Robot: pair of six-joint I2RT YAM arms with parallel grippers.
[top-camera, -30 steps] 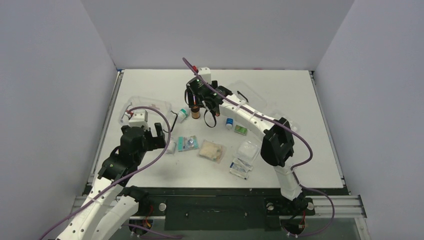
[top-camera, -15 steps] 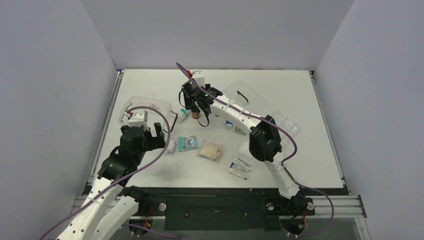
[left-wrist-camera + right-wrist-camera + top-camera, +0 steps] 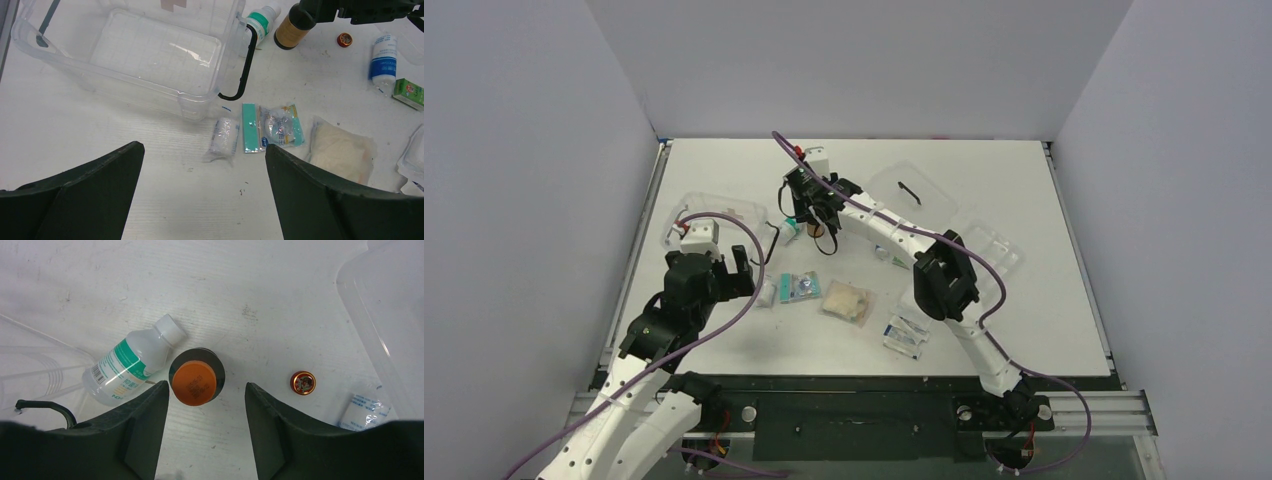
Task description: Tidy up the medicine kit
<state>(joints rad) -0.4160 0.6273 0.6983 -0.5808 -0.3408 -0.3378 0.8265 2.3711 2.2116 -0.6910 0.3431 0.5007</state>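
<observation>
Brown bottle (image 3: pixel 195 382) between the parted fingers of the right hand (image 3: pixel 205 387)

Orange-capped and upright on the worktop (image 3: pixel 250 280), it has one finger close on each side, neither clamped on it. A white bottle with a green label (image 3: pixel 127 367) lies just beside it. The medicine kit (image 3: pixel 130 87), clear plastic and open-topped, sits at the worktop's left, beyond the left hand (image 3: pixel 204 147), whose fingers are spread wide.

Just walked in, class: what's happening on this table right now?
The right gripper hangs over the upright brown bottle, jaws open either side, not yet gripping. The left gripper hovers open and empty near the medicine kit, which shows nothing inside. Packets and a white bottle lie loose on the table.
</observation>
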